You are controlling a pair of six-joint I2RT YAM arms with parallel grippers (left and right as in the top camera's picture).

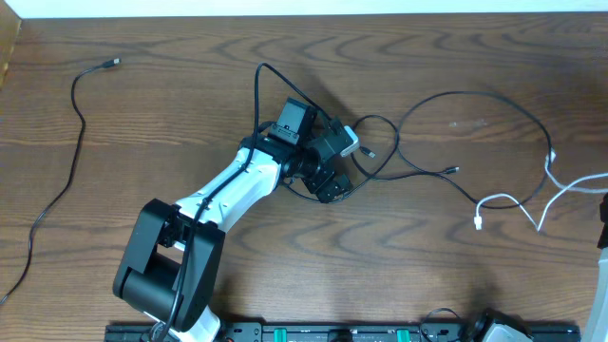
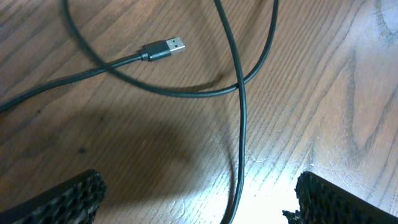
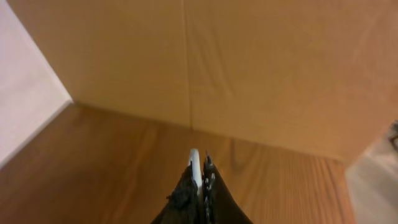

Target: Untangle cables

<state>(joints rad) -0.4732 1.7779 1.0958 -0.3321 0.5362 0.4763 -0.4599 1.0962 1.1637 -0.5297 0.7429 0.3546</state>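
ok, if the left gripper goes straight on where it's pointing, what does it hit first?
Probably the black cable lying on the table, which runs through the gap of the open left gripper; depth is unclear.

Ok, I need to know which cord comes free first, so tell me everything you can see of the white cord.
The white cord is thin, flexible and looks plastic-coated. Its small white plug lies flat on the wooden table. From there the cord runs in loose waves to the right edge of the overhead view. Near its upper bend it meets the big loop of a black cable; which lies on top is unclear. A white strand, apparently this cord, sits pinched in the shut right gripper.
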